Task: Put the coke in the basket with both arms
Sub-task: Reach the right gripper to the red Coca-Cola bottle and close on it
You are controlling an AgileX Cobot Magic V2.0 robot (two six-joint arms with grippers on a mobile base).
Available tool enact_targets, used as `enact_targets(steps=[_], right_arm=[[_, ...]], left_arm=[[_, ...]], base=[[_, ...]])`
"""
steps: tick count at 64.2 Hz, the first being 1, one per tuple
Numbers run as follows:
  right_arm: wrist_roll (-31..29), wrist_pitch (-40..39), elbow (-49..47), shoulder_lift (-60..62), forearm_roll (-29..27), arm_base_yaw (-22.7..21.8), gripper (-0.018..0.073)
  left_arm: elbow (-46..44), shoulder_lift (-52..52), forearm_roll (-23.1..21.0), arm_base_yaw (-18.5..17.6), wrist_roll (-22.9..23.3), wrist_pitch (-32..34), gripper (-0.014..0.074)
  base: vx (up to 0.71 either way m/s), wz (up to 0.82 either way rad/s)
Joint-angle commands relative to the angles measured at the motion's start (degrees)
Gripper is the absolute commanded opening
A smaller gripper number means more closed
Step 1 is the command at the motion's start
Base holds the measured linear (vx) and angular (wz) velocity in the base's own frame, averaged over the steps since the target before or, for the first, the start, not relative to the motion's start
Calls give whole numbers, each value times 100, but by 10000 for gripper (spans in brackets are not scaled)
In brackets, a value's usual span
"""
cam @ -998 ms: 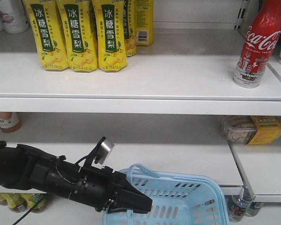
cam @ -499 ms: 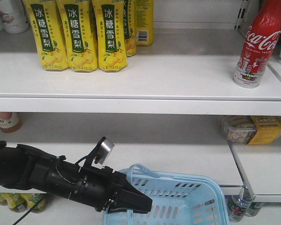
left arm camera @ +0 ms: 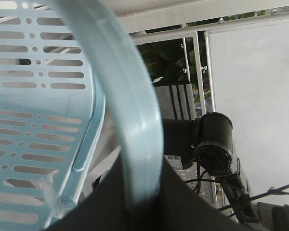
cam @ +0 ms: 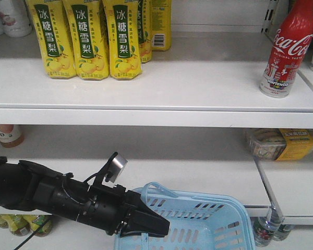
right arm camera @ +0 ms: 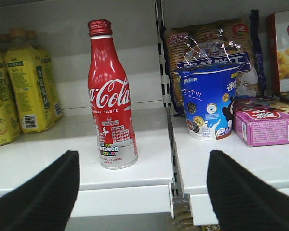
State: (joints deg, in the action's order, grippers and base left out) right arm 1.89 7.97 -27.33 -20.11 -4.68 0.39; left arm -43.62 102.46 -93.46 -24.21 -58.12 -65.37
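The coke [cam: 284,49] is a slim red bottle with white script, standing upright at the right end of the upper white shelf [cam: 161,88]. It also shows in the right wrist view [right arm camera: 111,96], beyond and a little left of the middle of my open right gripper [right arm camera: 143,185], whose black fingers [right arm camera: 45,195] stand wide apart in front of the shelf edge. The light blue basket [cam: 198,221] hangs low in front of the shelves. My left gripper [cam: 146,223] is shut on its blue handle [left arm camera: 132,120]. The right arm is out of the front view.
Yellow pear-drink bottles [cam: 86,39] stand at the upper shelf's left. Right of a shelf divider [right arm camera: 166,120] are a blue snack cup [right arm camera: 207,103], biscuit packs [right arm camera: 207,43] and a pink box [right arm camera: 267,122]. A packaged tray [cam: 281,143] lies on the lower shelf [cam: 198,172].
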Motion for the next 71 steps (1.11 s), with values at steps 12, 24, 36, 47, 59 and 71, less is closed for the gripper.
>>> enact_targets(steps=[12, 24, 36, 47, 59, 71], right_arm=[[-96, -389, -1119, -941, -38, -30, 539], [-376, 114, -1918, -1632, -45, -30, 539], [-954, 427, -2414, -2122, -246, -30, 539], [-1780, 443, -2663, -2455, -917, -30, 539], [-2685, 485, -2882, -2778, -1846, -30, 539], [-3093, 504, -3122, -3107, -2416, -30, 539]], left_arm=[[-90, -284, -427, -24, -38, -538, -6], [-90, -284, -427, -24, -38, -538, -6], [-90, -284, -427, -24, -38, -538, -6], [-90, -284, -427, -24, -38, -538, -6], [-90, -284, -427, -24, -38, -538, -6], [-90, -284, -427, -24, -38, -538, -6]], base=[[0, 0], [0, 0], [0, 0], [0, 0], [0, 0], [0, 0]])
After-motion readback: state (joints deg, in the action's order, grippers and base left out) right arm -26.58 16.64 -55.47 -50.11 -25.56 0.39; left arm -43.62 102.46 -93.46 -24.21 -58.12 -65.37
